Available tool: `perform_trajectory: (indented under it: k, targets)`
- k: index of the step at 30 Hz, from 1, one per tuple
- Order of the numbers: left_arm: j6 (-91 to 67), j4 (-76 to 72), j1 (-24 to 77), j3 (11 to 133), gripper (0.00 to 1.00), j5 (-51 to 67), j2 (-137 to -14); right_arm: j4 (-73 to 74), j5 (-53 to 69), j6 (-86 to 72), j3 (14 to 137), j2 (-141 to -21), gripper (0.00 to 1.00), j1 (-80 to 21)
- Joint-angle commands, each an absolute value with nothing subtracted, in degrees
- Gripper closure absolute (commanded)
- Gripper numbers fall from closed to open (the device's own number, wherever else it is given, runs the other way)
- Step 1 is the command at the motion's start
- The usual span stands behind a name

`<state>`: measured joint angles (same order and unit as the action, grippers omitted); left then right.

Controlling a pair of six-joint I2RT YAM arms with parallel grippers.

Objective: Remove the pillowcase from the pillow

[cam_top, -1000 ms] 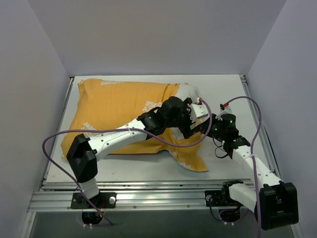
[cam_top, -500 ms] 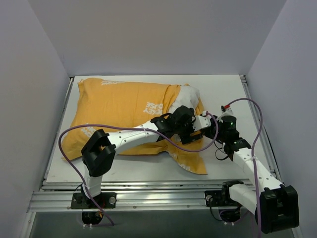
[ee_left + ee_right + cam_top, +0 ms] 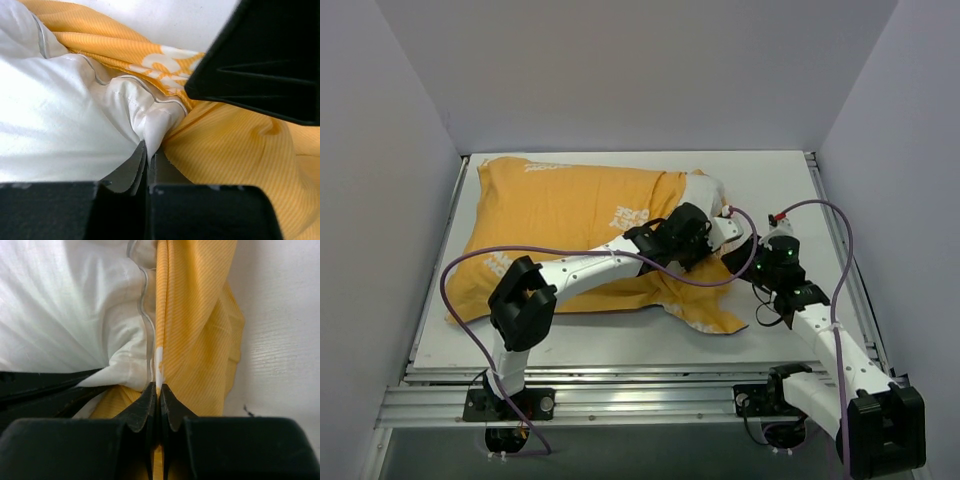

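The orange-yellow pillowcase (image 3: 560, 210) with white lettering lies across the table, with the pillow inside it. A white corner of the pillow (image 3: 705, 188) pokes out of its open right end. My left gripper (image 3: 718, 238) reaches across to that end and is shut on the pillow's seamed white corner (image 3: 150, 125). In the left wrist view orange pillowcase cloth (image 3: 240, 150) lies beside the left gripper (image 3: 148, 152). My right gripper (image 3: 742, 258) is right next to it, shut on the pillowcase's edge (image 3: 195, 315). In the right wrist view the white pillow (image 3: 65, 315) bulges to the left of the right gripper (image 3: 159, 387).
The white table (image 3: 770, 180) is boxed in by grey walls on three sides. A metal rail (image 3: 620, 400) runs along its near edge. A purple cable (image 3: 460, 270) loops off the left arm over the pillowcase. A loose pillowcase flap (image 3: 715, 318) lies towards the near edge.
My left gripper was open and has shut on the pillow's corner. The left arm's elbow has swung right. The right arm has barely moved.
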<state>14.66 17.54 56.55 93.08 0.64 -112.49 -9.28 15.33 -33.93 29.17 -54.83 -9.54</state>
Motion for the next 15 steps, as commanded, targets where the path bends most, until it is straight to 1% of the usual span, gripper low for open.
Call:
perform_trajectory:
  k: [1,4,9,11,15]
  targets:
    - [10.5,19.1,51.2,96.8,0.98,-4.6,-114.5,-2.9,13.2,-32.1,27.9,-51.2,1.0,-9.7]
    - [7.1,18.4,48.8,97.6,0.98,-1.5,-113.7,-0.3,11.3,-32.8,26.9,-49.5,1.0,-9.5]
    - [3.9,17.3,44.7,96.9,0.98,6.0,-111.5,9.7,7.1,-35.9,26.1,-49.0,1.0,-7.0]
    - [2.5,16.7,43.0,96.2,0.98,6.6,-110.6,11.9,5.9,-37.9,26.4,-49.6,1.0,-6.1]
    - [0.3,16.2,41.8,97.6,0.98,4.0,-110.5,13.7,4.3,-39.1,28.0,-52.6,1.0,-5.8]
